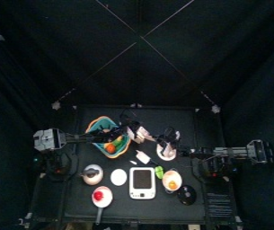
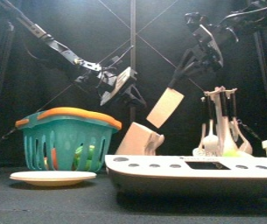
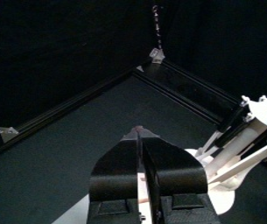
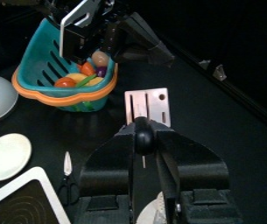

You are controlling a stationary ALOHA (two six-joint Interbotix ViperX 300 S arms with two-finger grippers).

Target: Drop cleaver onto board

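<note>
**Cleaver** point(image 2: 165, 107): pale, rectangular blade. It is held aloft and tilted, well clear of the surface point(image 4: 212, 101). In the right wrist view the blade is seen only edge-on, as a thin line below the handle, with the surface below it.

**Right gripper** point(image 4: 142, 129): fingers are clamped narrow on the cleaver's handle. The arm is raised on the right side of the pen.

**Board** point(image 2: 136, 138): cannot be made out for certain. The white thing below the cleaver and slightly to its left, between the basket point(image 2: 66, 133) and the utensil rack point(image 2: 221, 122), is a knife block. It is seen standing up with a slanted top in the front view.

**Left gripper** point(image 3: 140, 133): fingers are drawn close together. Nothing gripped between them can be made out. The gripper is hung high above the surface near the basket. A pale patch is seen beneath it in its wrist view, and what that patch is cannot be told.

**Progress**
- Done: the cleaver is grasped and lifted, and is carried near the knife block.
- Left: the blade has still to be lined up above the board.
- Left: the fingers have then to be opened so that the cleaver is dropped.
- Judgement: the task is past its halfway point, with the release not yet made.
</note>
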